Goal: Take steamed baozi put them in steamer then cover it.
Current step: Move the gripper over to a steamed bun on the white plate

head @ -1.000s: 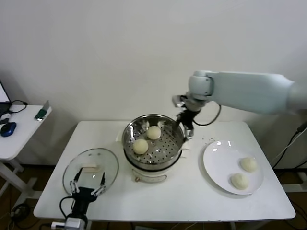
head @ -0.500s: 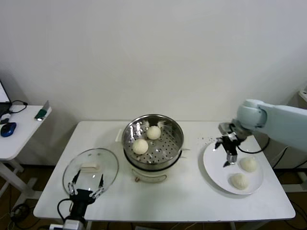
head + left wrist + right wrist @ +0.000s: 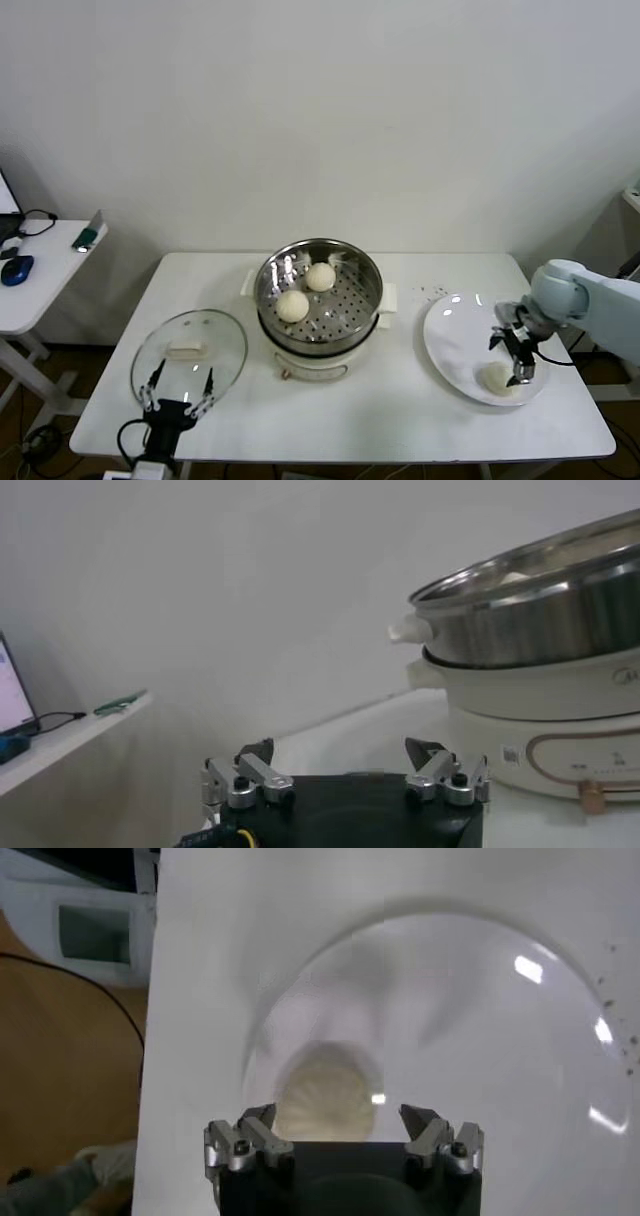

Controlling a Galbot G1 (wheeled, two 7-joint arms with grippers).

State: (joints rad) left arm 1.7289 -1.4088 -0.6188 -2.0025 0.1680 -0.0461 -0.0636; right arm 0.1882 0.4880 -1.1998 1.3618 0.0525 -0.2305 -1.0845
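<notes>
Reaching for third bun: right claw (image 3: 516, 362) open, hovers over baozi (image 3: 497, 377) on white plate (image 3: 455, 340). Two baozi already in steamer (image 3: 320, 290). Next: go down, pinch bun softly, lift. Left claw (image 3: 179, 393) open, waits near glass lid (image 3: 190, 350) on surface (image 3: 400, 420)

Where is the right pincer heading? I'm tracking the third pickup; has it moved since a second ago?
Yes. The right pincer swung from the round shiny steel steamer rightward, over the flat white plate.
</notes>
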